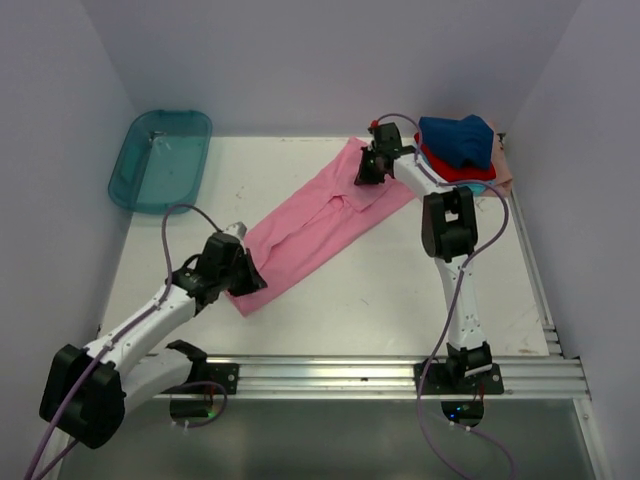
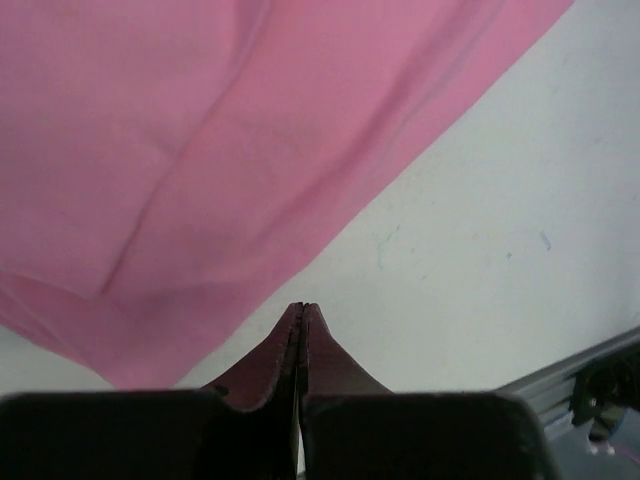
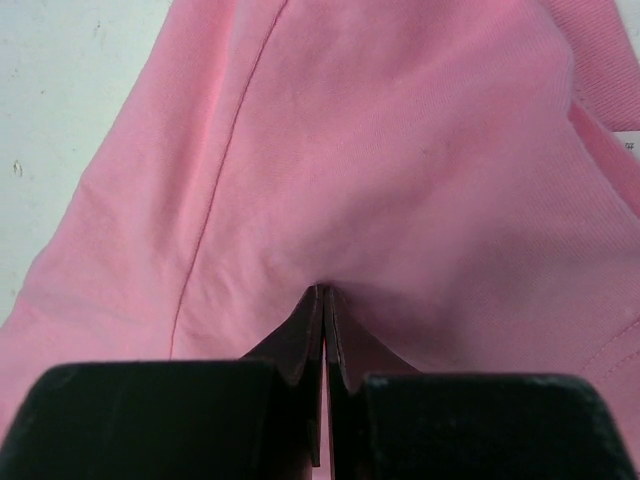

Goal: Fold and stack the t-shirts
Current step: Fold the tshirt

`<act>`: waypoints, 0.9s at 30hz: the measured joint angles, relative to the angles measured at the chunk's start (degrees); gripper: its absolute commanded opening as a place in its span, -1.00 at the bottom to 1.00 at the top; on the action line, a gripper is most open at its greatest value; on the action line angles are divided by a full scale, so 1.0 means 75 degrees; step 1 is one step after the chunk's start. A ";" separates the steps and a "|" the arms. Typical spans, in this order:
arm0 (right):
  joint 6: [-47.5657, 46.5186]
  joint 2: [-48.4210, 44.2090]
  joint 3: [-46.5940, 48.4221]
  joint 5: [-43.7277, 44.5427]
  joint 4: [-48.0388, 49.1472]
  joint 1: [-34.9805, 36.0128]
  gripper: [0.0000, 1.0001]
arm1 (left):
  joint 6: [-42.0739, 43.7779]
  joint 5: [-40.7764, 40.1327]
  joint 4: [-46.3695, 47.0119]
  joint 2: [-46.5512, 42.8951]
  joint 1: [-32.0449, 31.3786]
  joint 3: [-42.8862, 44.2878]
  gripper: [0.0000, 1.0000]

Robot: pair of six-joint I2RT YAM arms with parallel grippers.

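— Right pincer (image 3: 322, 292) clamped on pink t-shirt (image 1: 320, 220), far end; left pincer (image 2: 302, 310) clenched, tips at its near edge.
— Tub?
— Teal tub (image 1: 125, 170) far-left, well apart from shirts; other t-shirts (image 1: 455, 145) piled far-right on worktop (image 1: 400, 290).

Left arm (image 1: 140, 325) and right arm (image 1: 447, 225) outstretched, jaws clamped shut

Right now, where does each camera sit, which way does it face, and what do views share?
Top external: above and behind the arm bases, looking down on the table; both arms show, left gripper and right gripper at opposite ends of the pink t-shirt.
Left wrist: on the left arm, facing along its shut fingers at the shirt's edge and table.
Right wrist: on the right arm, facing along shut fingers into puckered pink cloth.
Shared: all see the pink t-shirt; only the top shows the teal tub.
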 measured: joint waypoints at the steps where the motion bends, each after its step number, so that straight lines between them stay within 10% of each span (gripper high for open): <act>1: 0.0000 -0.0032 -0.0085 -0.0035 0.0073 -0.0006 -1.00 | 0.0058 -0.0312 -0.0157 -0.0187 -0.0003 0.0271 -1.00; 9: -0.0052 -0.0434 -0.0918 -0.0128 0.0621 -0.0009 -1.00 | 0.0740 -0.2355 0.0070 0.0498 0.0119 0.2366 -1.00; 16: -0.0090 -0.0662 -0.1282 -0.0251 0.0664 -0.0009 -1.00 | 0.1163 -0.2177 0.0277 0.2970 0.0959 0.2433 -1.00; 27: -0.0117 -0.0530 -0.0970 -0.0321 0.0344 -0.0012 -1.00 | 0.1571 -0.1597 0.0321 0.3652 0.0959 0.2433 -1.00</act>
